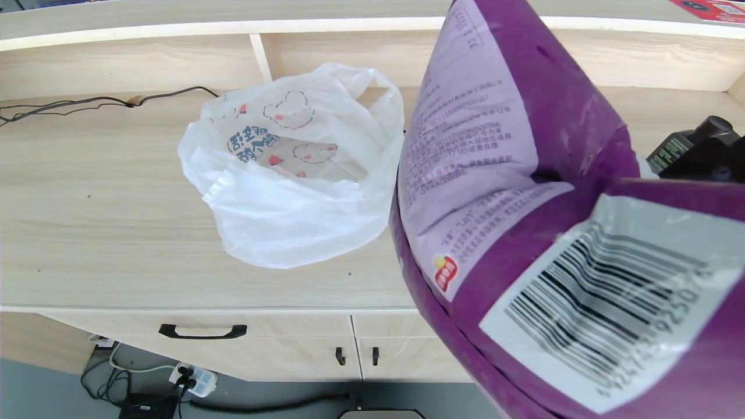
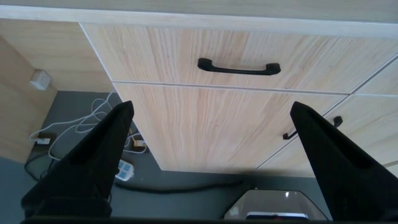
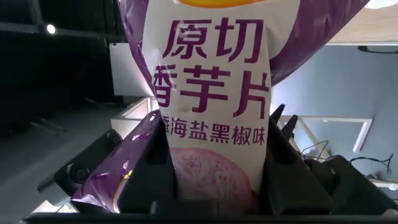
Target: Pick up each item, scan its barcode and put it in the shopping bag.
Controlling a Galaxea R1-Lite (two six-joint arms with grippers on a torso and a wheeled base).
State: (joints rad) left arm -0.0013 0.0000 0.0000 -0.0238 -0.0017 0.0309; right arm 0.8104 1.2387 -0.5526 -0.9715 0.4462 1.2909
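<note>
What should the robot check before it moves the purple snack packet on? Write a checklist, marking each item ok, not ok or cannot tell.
1. Grip: the right gripper is shut on the purple packet, a finger on each side: ok.
2. Barcode visible: the barcode faces the head camera, uncovered though creased: ok.
3. Barcode scanned: the black device behind the packet may be the scanner; no sign of a reading: cannot tell.
4. Bag ready: the shopping bag sits on the counter with its mouth open: ok.
5. Other arm: the left gripper is open, empty, low before the drawer: ok.
</note>
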